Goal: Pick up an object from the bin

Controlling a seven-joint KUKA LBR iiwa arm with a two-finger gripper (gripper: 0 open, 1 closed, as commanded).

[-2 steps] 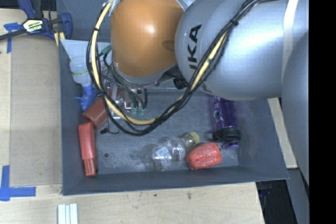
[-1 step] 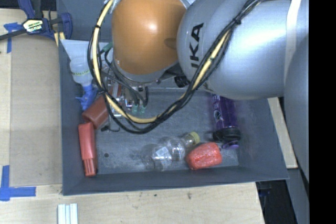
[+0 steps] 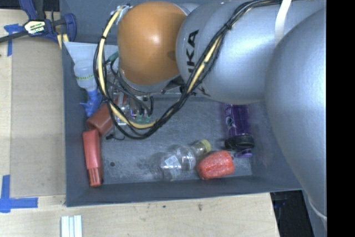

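Left of the orange cover [image 3: 148, 41] on the robot's wrist, against the left wall of the bin [image 3: 71, 175], lies a clear plastic piece [image 3: 83, 74] with a pale greenish end. Just below it, also left of the cover, sits a small blue thing [image 3: 91, 104]; what kind of thing it is cannot be told. Below and left of the cover a rust-red block [image 3: 101, 118] lies tilted, touching the top end of a long red stick [image 3: 92, 157] that runs down along the left wall.

The gripper [image 3: 133, 107] hangs straight beneath the cover, low in the left half of the bin, with yellow and black cables [image 3: 161, 116] looped round it. The cover and cables hide most of it, so I cannot tell whether it is open or closed, or whether it has hold of anything. The things nearest it are the rust-red block and the blue thing, both just beside its left edge.

Below and right of the cover, near the bin's front wall, lies a crumpled clear bottle [image 3: 176, 161] with a yellow cap. Touching its right end is a red strawberry-shaped lump [image 3: 215, 165]. Further right of the cover, a purple bottle [image 3: 237, 118] with a black cap lies partly under the thick grey arm [image 3: 249, 53], its cap just above the lump
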